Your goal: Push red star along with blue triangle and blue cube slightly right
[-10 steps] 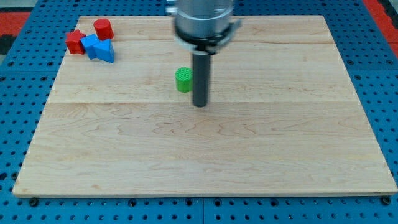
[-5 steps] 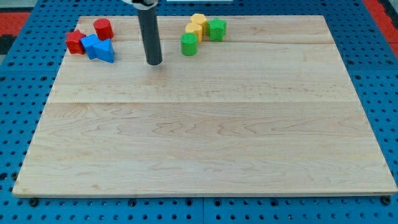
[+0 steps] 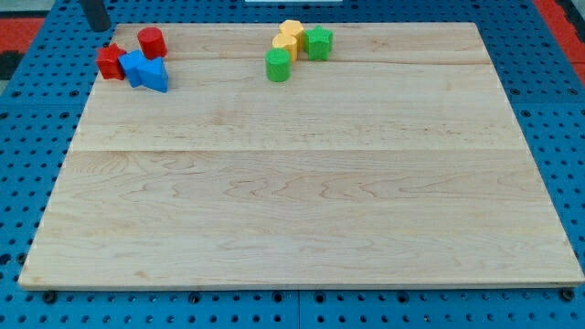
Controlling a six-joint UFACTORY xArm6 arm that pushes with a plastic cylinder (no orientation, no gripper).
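Wooden board (image 3: 302, 210) sat on blue pegboard; task cluster lay at board's top-left corner. Red star (image 3: 111, 61) was leftmost, touching blue cube (image 3: 134, 68) on its right; blue triangle (image 3: 155, 75) adjoined cube's right side. Red cylinder (image 3: 151, 42) stood just above-right of star, approx. touching cube. My tip (image 3: 97, 26) was up and slightly left of star, near board edge; bare rod, no jaws, holding nothing. Judgement: rightward push req. tip to drop to star's left side first. Green/yellow group lay well apart, to star's right.

My tip (image 3: 97, 26) — upright rod — at view's top-left.
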